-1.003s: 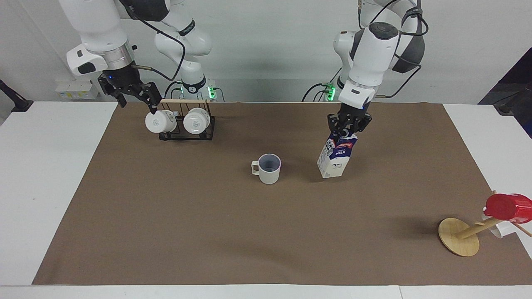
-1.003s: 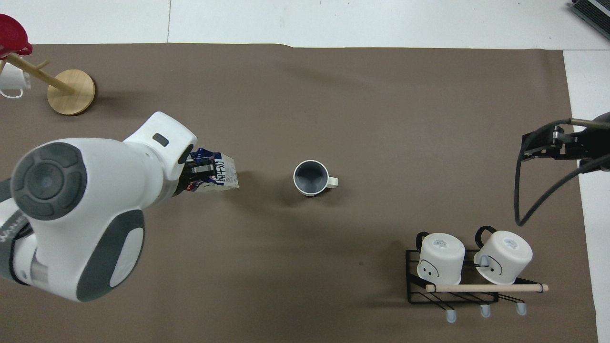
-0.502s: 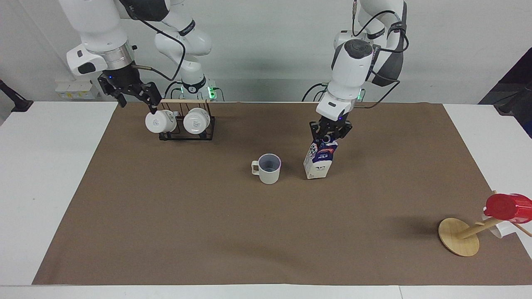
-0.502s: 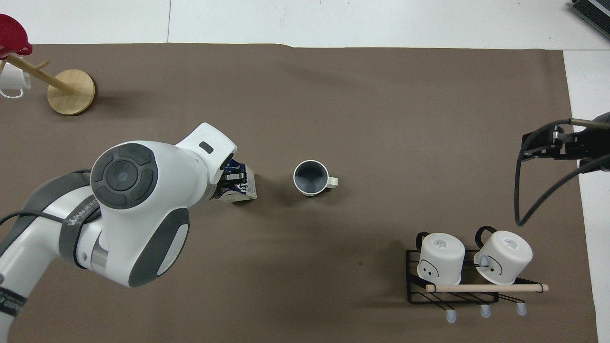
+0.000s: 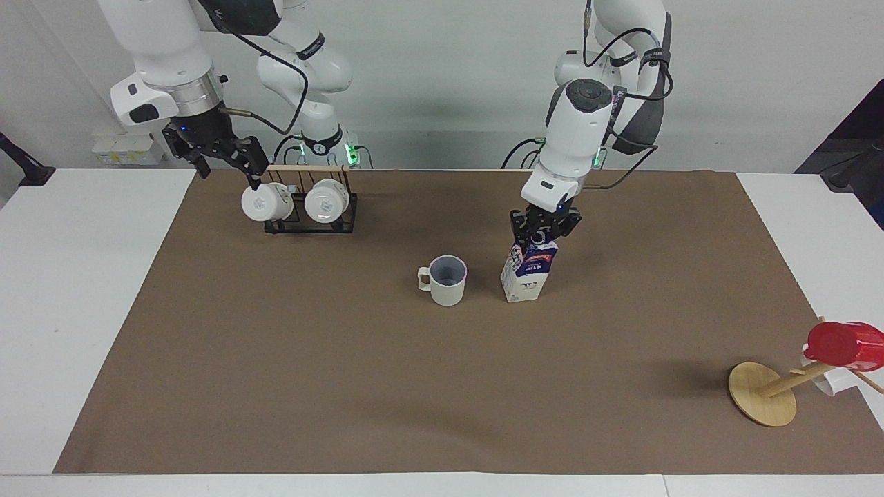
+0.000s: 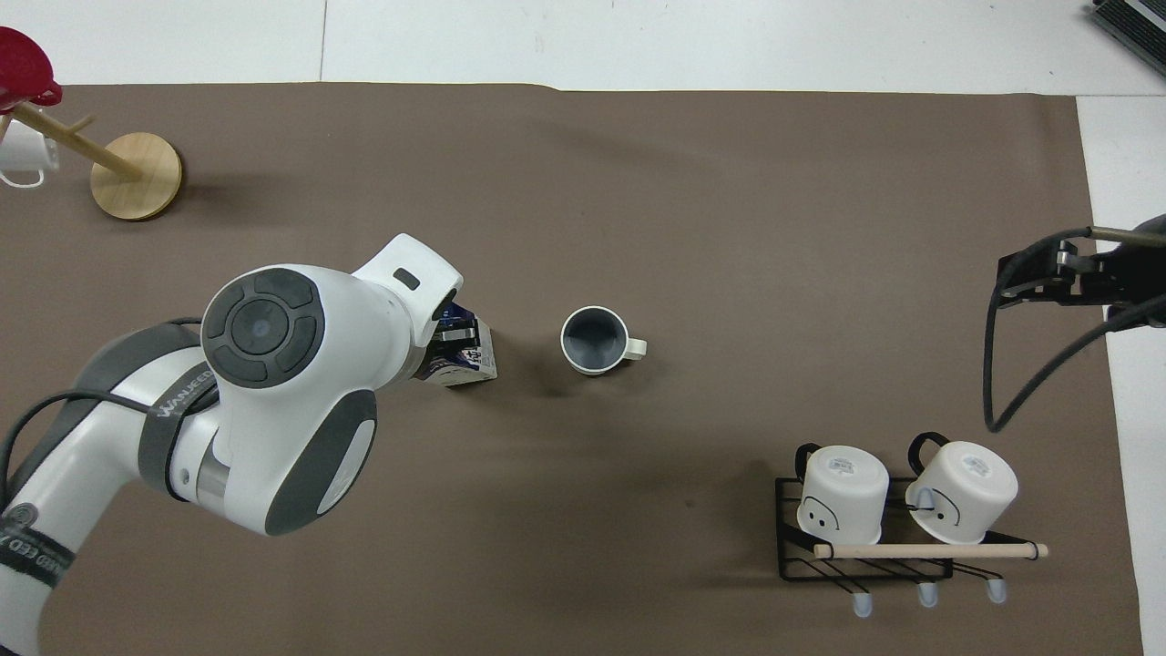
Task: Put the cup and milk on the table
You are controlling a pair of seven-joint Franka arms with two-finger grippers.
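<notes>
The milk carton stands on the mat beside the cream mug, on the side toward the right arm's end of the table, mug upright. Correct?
Not quite: the milk carton stands beside the cream mug toward the left arm's end of the table, as the facing view shows. It is on the mat, mug upright.

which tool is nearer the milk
Left. The left tool is right at the top of the milk, which stands on the mat beside the cup. The right tool waits up by the mug rack, toward the right arm's end.
</notes>
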